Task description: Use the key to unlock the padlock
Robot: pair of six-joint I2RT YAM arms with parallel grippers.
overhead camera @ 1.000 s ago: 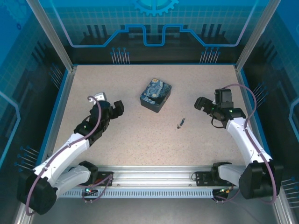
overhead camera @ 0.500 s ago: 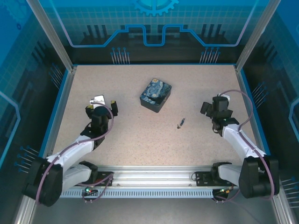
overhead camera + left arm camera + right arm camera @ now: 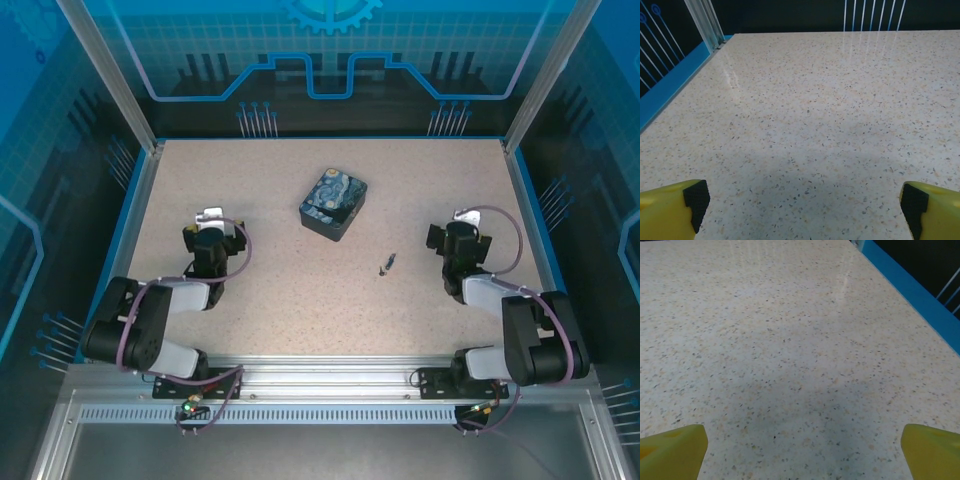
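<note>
Top external: speckled table [image 3: 280,290], possibly glass-walled

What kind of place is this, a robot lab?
Probably a robot test booth: a left arm and a right arm bolted to a rail by a speckled table, blue walls around it, and a padlock and key laid out.

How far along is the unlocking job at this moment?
Done: nothing visible. In hand: nothing; the left fingers and right fingers are open and empty. Left: picking up the key, lying on the table apart from the padlock, and unlocking it.
</note>
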